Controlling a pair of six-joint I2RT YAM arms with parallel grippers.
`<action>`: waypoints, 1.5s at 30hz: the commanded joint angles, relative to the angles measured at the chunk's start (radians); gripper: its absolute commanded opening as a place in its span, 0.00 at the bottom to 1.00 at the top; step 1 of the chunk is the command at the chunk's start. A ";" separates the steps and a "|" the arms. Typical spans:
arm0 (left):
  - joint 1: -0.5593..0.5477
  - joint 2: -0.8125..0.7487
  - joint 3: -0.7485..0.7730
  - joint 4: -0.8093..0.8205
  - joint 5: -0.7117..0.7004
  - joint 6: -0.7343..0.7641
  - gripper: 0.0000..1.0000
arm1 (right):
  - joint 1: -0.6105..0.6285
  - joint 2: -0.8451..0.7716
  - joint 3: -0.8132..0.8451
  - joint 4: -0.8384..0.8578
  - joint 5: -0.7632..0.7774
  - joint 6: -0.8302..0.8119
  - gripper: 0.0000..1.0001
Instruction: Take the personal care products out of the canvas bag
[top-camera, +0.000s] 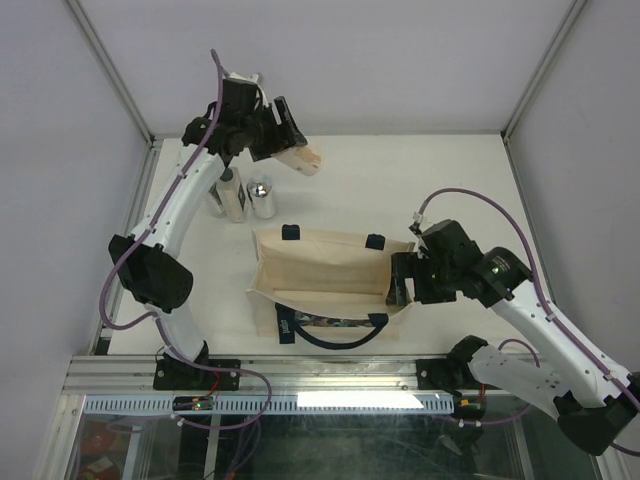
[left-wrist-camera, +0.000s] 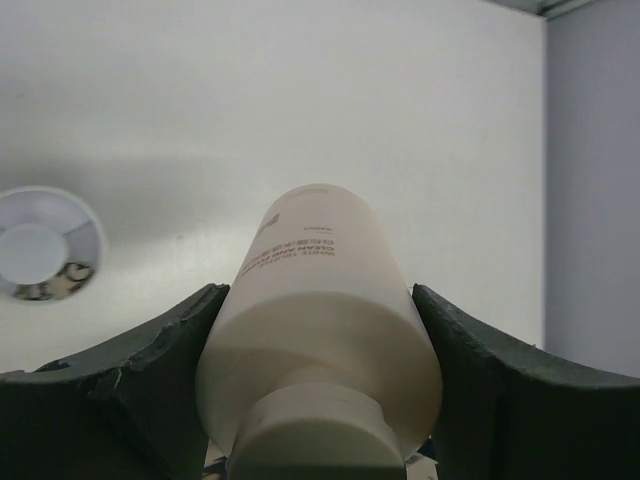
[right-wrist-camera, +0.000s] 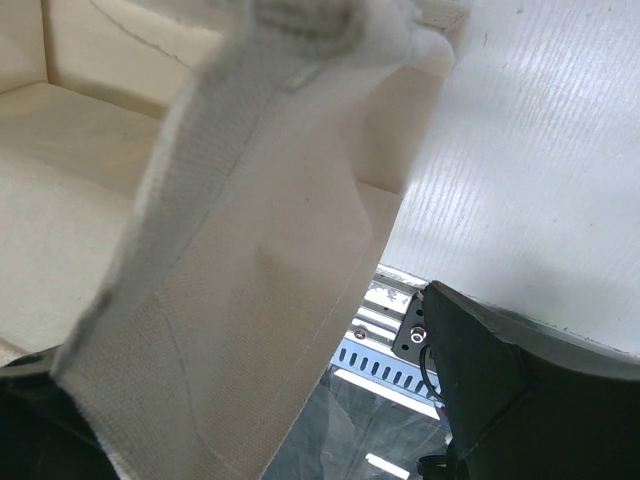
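Observation:
My left gripper (top-camera: 287, 148) is shut on the beige bottle (top-camera: 306, 159) and holds it tilted above the table's far left, beyond the canvas bag (top-camera: 320, 262). In the left wrist view the beige bottle (left-wrist-camera: 320, 300) sits cap-first between both fingers (left-wrist-camera: 150, 370). A clear bottle with a dark cap (top-camera: 232, 193) and a silvery bottle (top-camera: 261, 197) stand on the table under the left arm; the silvery bottle's top (left-wrist-camera: 40, 250) shows in the left wrist view. My right gripper (top-camera: 398, 283) is at the bag's right end, jaws wide apart, with the bag's cloth (right-wrist-camera: 230, 260) hanging between them.
The bag lies open with navy handles (top-camera: 330, 335) toward the near edge. White walls close the table's back and sides. A metal rail (top-camera: 320, 375) runs along the near edge. A grey item (top-camera: 215, 200) stands beside the clear bottle.

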 joint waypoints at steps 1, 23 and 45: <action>-0.026 0.022 0.079 -0.002 -0.216 0.147 0.00 | 0.002 0.000 0.049 0.026 0.033 -0.013 0.89; -0.141 0.271 0.074 -0.029 -0.508 0.189 0.00 | 0.003 -0.032 0.056 -0.006 0.071 0.028 0.89; -0.136 0.354 0.040 -0.055 -0.552 0.217 0.21 | 0.003 -0.038 0.067 -0.003 0.081 0.028 0.89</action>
